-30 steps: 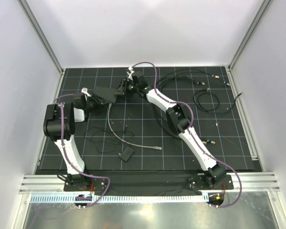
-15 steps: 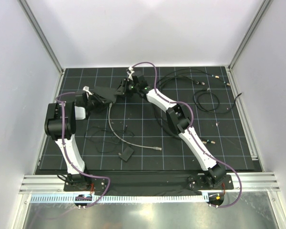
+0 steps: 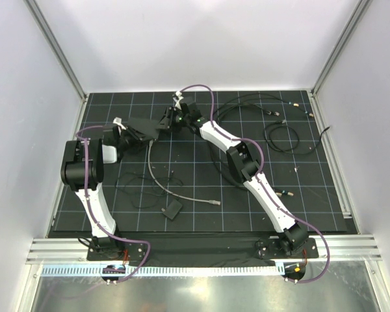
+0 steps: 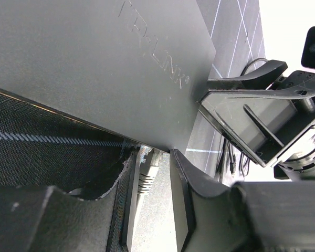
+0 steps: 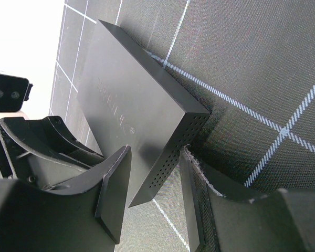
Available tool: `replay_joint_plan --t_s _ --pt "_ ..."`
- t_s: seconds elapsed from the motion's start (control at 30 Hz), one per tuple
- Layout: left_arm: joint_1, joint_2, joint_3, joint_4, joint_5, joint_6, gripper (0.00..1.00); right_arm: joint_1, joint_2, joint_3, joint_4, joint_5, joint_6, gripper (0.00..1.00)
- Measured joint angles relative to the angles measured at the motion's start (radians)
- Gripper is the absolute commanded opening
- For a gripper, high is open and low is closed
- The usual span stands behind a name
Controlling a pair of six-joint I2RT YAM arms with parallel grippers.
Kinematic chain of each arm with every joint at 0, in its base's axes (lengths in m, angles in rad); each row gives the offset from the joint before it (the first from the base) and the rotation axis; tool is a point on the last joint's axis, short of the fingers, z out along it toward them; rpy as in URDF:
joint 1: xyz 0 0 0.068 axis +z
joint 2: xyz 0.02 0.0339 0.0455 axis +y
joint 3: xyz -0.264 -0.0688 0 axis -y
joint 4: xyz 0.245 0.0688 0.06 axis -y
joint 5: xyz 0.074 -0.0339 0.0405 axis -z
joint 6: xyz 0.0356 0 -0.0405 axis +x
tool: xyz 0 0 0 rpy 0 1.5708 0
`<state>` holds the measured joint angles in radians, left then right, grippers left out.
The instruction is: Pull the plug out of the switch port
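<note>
The switch point(image 3: 143, 126) is a flat dark-grey box lying between my two grippers at the back left. In the left wrist view its top face point(image 4: 94, 63) fills the upper frame, and a grey plug point(image 4: 146, 170) sits in its edge. My left gripper point(image 4: 149, 181) is open, one jaw on each side of the plug; the plug lies against the left finger point(image 4: 127, 205), with a gap to the right one. My right gripper point(image 5: 155, 157) is closed on the switch's corner point(image 5: 170, 152) with the perforated end; both pads seem to touch it.
The plug's grey cable point(image 3: 151, 170) curves down the mat to a loose end point(image 3: 214, 203). A small black block point(image 3: 171, 210) on a thin cable lies near the front. Black cables point(image 3: 283, 135) lie coiled at the back right. Walls enclose the mat.
My left arm has shifted slightly, its gripper settling a little closer to the switch's edge. The right arm and the switch have not moved.
</note>
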<state>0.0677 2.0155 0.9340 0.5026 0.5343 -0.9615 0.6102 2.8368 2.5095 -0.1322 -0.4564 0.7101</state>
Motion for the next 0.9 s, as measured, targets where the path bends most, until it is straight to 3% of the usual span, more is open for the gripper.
replay_joint_plan --t_s 0.3,0.5,0.6,0.67,0.8,0.9 --pt "-0.002 0.000 -0.001 0.006 0.002 0.000 0.28 -0.002 0.002 0.000 0.001 -0.003 0.002 0.48" --pt "-0.002 -0.001 -0.005 0.009 0.000 0.001 0.33 -0.002 0.002 0.000 0.001 -0.002 0.003 0.48" --pt "-0.002 -0.002 -0.013 0.019 0.002 0.000 0.43 -0.002 0.002 0.000 0.001 -0.003 0.004 0.48" --pt "-0.004 -0.010 -0.019 0.026 0.005 0.000 0.43 -0.002 0.002 0.000 0.001 -0.003 0.004 0.48" --pt "-0.007 -0.015 -0.028 0.029 0.000 0.001 0.39 -0.002 0.002 0.000 0.001 -0.003 0.004 0.48" --pt "-0.007 -0.015 -0.031 0.024 -0.006 0.002 0.31 -0.002 0.002 0.001 0.001 -0.003 0.004 0.48"
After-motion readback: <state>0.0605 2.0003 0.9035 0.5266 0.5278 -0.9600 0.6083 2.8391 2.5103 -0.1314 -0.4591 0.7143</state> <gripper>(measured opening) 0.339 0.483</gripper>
